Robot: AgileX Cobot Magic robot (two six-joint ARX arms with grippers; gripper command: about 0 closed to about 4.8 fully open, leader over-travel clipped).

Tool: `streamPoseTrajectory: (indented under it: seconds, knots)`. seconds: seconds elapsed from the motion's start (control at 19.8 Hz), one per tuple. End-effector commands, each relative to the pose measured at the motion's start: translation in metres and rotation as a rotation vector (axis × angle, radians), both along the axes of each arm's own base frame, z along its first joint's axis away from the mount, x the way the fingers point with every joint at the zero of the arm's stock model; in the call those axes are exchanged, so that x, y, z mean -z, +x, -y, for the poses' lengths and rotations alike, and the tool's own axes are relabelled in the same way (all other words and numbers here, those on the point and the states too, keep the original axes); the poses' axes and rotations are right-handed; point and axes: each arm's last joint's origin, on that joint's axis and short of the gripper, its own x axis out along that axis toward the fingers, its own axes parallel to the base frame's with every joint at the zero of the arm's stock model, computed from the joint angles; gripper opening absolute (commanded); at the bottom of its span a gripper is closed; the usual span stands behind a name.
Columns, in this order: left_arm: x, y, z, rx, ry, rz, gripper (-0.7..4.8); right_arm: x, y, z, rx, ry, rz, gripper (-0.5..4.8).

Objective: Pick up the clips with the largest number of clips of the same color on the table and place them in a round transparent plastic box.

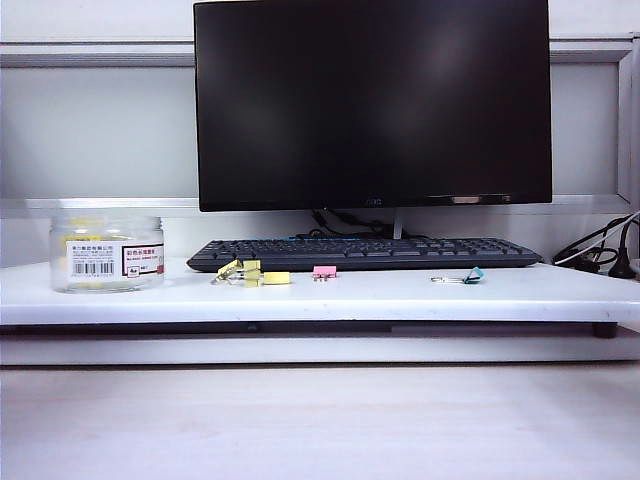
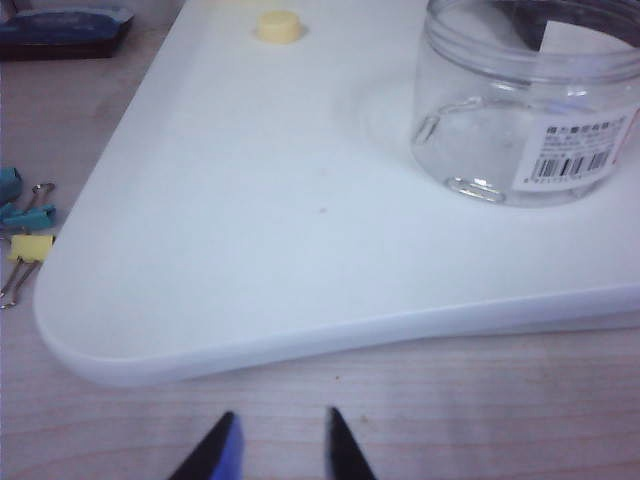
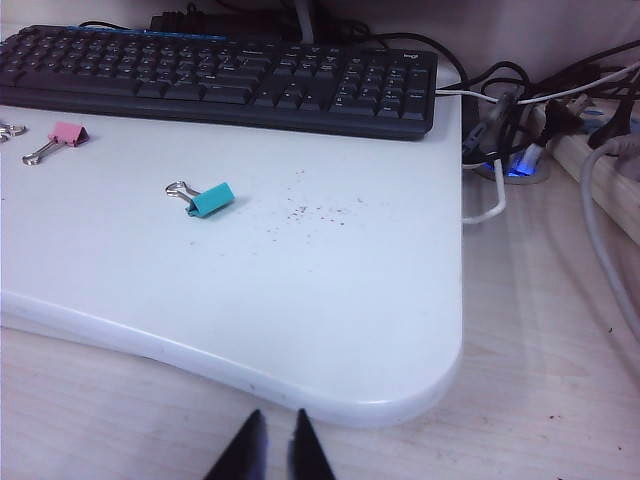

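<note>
the left gripper (image 2: pixel 278 450) hung low over pale wood-grain desk, just off the rounded edge of the white board (image 2: pixel 250 250), its two dark tapered fingertips (image 2: pixel 345 448) spread apart with nothing between them. the right gripper (image 3: pixel 273 450) sat likewise over the wood before the board's other rounded corner, its black pointed tips drawn almost together on nothing.

ahead of the left gripper and to one side stood the round transparent plastic box (image 2: pixel 520 110), a short, wide, clear jar with a ribbed open mouth and a white barcode label; its small print was too fine to read. in the exterior view a second, red-edged label showed beside the barcode. the yellow clips (image 1: pixel 252 273), small folded metal wedges with thin wire handles, lay bunched on the smooth glossy board in front of the black keyboard (image 1: pixel 365 253), well apart from both grippers. a pink clip (image 3: pixel 68 135) and a teal clip (image 3: pixel 208 198) lay farther along. a black monitor (image 1: pixel 372 100) stood behind.
</note>
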Motion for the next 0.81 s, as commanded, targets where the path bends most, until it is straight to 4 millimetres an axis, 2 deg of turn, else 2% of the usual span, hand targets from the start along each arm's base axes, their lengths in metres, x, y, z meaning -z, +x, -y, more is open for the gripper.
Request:
streamPoseTrajectory:
  seconds: [0.05,0.51,0.61,0.66,0.81]
  knots:
    - [-0.0004,0.0003,0.0001,0.003,-0.003,0.01,1.2,-0.0001,-0.0002,-0.0001,-0.002,-0.003,0.0,0.44]
    - [-0.0004,0.0003,0.0001,0.003,-0.004,0.01,1.2,-0.0007,-0.0001,-0.0001,-0.002,0.004,0.005,0.44]
    - [-0.0005,0.0003,0.0003,0.008,-0.01,0.011,1.21,-0.0015,0.0,-0.0002,0.009,0.096,-0.01,0.44]
    - [-0.0005,0.0003,0.001,0.012,-0.079,0.01,1.2,-0.0024,0.0001,-0.0003,0.025,0.234,-0.035,0.44]
    - [-0.0006,0.0002,0.0034,0.034,-0.304,-0.005,1.21,-0.0054,0.0004,-0.0005,0.053,0.486,-0.068,0.44]
